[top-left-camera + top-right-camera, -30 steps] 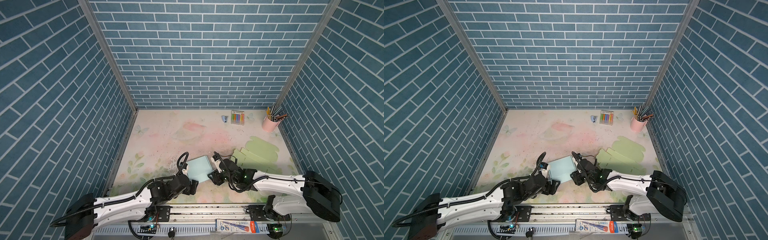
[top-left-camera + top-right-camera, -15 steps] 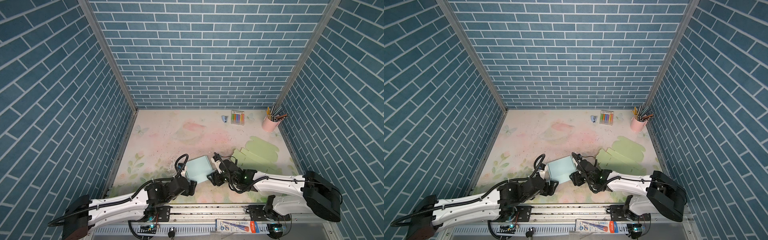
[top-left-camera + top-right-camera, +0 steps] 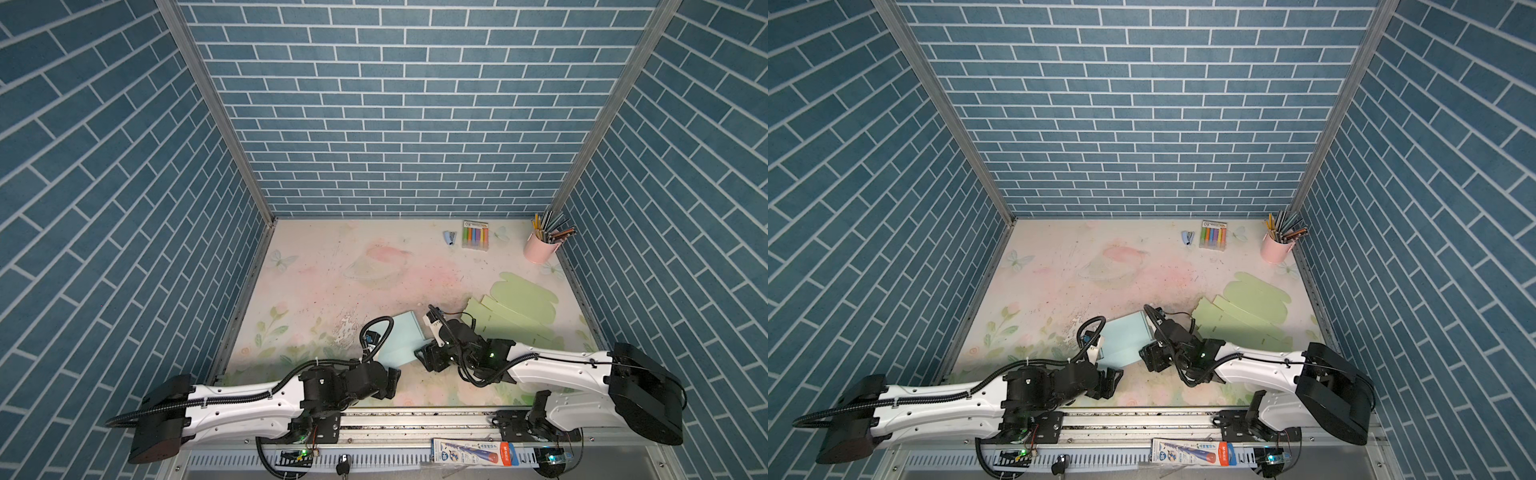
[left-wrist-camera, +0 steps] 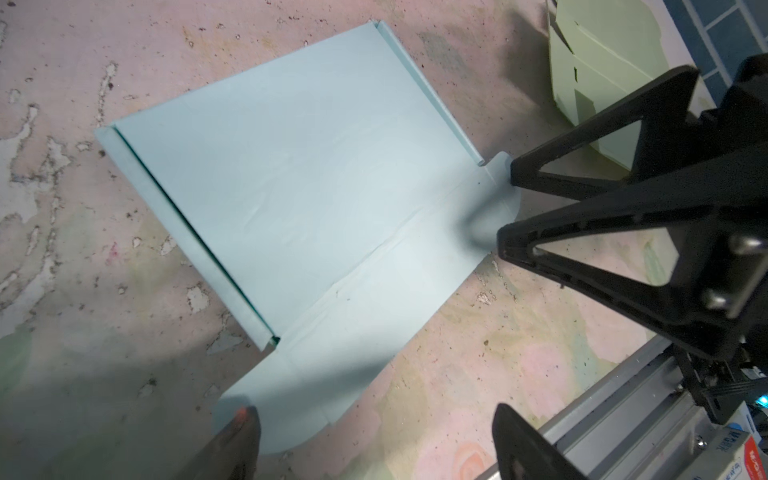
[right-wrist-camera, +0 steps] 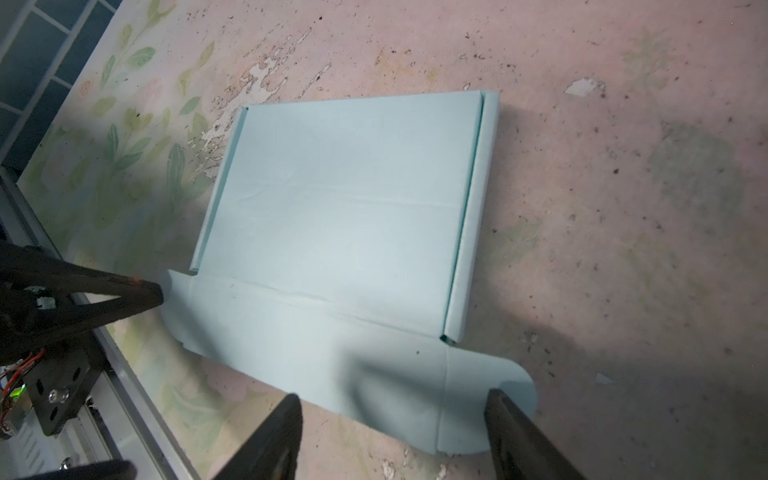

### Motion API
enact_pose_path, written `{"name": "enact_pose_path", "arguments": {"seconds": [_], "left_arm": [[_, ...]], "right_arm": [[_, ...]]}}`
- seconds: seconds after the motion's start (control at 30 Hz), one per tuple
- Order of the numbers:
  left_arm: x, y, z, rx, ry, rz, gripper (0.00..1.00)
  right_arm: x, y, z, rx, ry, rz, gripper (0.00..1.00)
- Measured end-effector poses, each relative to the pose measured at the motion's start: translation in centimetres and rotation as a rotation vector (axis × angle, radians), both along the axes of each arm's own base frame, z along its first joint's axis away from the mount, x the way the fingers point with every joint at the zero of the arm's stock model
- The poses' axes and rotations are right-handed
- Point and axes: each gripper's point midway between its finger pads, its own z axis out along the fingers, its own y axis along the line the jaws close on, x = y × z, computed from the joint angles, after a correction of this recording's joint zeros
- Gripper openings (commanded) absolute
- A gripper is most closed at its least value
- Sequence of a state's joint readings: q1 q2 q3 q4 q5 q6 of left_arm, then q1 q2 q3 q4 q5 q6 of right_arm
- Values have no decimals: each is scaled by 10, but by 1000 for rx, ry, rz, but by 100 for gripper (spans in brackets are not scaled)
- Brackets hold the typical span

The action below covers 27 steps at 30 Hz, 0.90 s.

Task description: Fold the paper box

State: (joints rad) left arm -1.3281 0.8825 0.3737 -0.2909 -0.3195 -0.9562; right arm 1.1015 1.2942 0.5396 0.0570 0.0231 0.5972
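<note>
The light blue paper box (image 3: 398,340) (image 3: 1124,340) lies flat on the table near the front middle. Two narrow side strips are folded up and a wide flap with rounded ends lies flat (image 4: 311,187) (image 5: 345,208). My left gripper (image 3: 390,381) (image 3: 1111,381) (image 4: 374,415) is open beside the flap's front-left rounded corner, one fingertip over it. My right gripper (image 3: 428,359) (image 3: 1148,353) (image 5: 392,397) is open at the flap's other rounded end, its fingers straddling the edge with nothing clamped. The right gripper (image 4: 507,205) also shows in the left wrist view, both tips at that end.
Flat pale green paper sheets (image 3: 515,307) (image 3: 1246,311) lie right of the box. At the back right stand a pink cup of pencils (image 3: 538,247), a marker pack (image 3: 475,235) and a small stapler (image 3: 449,237). A metal rail (image 3: 415,419) runs along the front edge.
My right gripper has opened wider at the flap's end. My left arm has drawn back a little toward the front edge. The box has stayed put.
</note>
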Motion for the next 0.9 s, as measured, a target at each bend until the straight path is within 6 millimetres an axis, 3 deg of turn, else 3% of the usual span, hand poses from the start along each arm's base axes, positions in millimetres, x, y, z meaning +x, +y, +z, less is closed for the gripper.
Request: {"name": "enact_pose_path", "arguments": {"seconds": [0.5, 0.9], "left_arm": [[5, 0, -5, -32, -3, 35, 87], [22, 15, -15, -60, -3, 85, 87]], "right_arm": [[0, -1, -19, -55, 26, 2, 73], [-1, 3, -17, -46, 34, 13, 70]]}}
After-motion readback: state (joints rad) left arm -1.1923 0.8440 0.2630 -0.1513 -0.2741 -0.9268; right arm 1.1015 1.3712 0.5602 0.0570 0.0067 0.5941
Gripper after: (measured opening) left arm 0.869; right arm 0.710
